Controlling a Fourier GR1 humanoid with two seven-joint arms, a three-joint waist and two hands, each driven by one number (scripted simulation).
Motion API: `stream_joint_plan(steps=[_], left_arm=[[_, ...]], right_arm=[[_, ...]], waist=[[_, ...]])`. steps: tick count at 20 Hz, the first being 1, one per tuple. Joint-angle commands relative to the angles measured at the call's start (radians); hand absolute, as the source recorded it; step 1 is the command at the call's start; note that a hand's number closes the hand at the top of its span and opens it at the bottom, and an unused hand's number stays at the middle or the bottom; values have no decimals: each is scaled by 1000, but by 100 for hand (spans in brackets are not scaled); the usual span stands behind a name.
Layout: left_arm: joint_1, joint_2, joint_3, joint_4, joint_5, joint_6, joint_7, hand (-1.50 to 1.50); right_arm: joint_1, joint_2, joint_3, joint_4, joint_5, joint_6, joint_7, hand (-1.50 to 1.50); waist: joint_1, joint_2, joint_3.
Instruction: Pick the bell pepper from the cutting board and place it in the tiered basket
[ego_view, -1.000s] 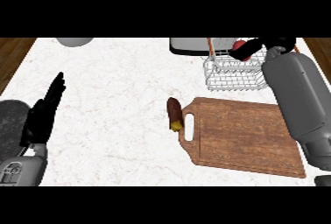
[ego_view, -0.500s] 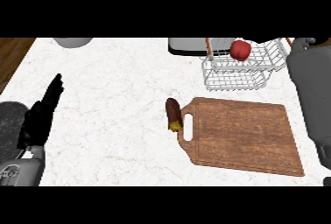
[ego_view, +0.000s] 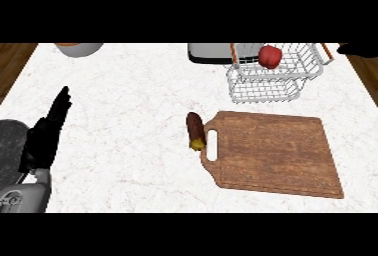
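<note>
Task looks basically done. The red, glossy, rounded bell pepper (ego_view: 270, 56) sits inside the upper tier of the white wire tiered basket (ego_view: 266, 91) at the back right of the counter, and no hand is touching it. The brown rectangular wooden cutting board (ego_view: 284, 155) has nothing on it. It shows a grainy, matte surface, rounded corners and a slot handle on its left edge. What is left, as I judge it, is only clearing the right arm away.

Only a small dark piece of the right hand (ego_view: 359, 48) shows at the top right edge, just beside the basket. I cannot tell whether it is open or closed.

The black left hand (ego_view: 46, 134) rests at the left edge with flat, straight fingers pointing up, holding nothing.

Other items:
- A dark reddish-brown oblong vegetable with a yellow end (ego_view: 196, 131) lies on the counter, touching or just beside the board's handle side.
- A grey round bowl (ego_view: 78, 48) is at the back left.
- A grey flat tray-like thing (ego_view: 210, 52) is behind the basket.

The counter is white marble with faint veining (ego_view: 133, 95), smooth-looking. The basket is a thin metal grid with see-through walls.
</note>
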Motion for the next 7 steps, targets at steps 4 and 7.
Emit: stream_joint_plan(steps=[4, 7], left_arm=[[0, -6, 7, -24, -10, 7, 15, 0], [-20, -27, -3, 8, -29, 20, 20, 0]], right_arm=[[289, -132, -212, -167, -225, 179, -107, -150], [383, -131, -298, -215, -307, 208, -180, -150]], waist=[[-5, 1, 1], [0, 4, 1]])
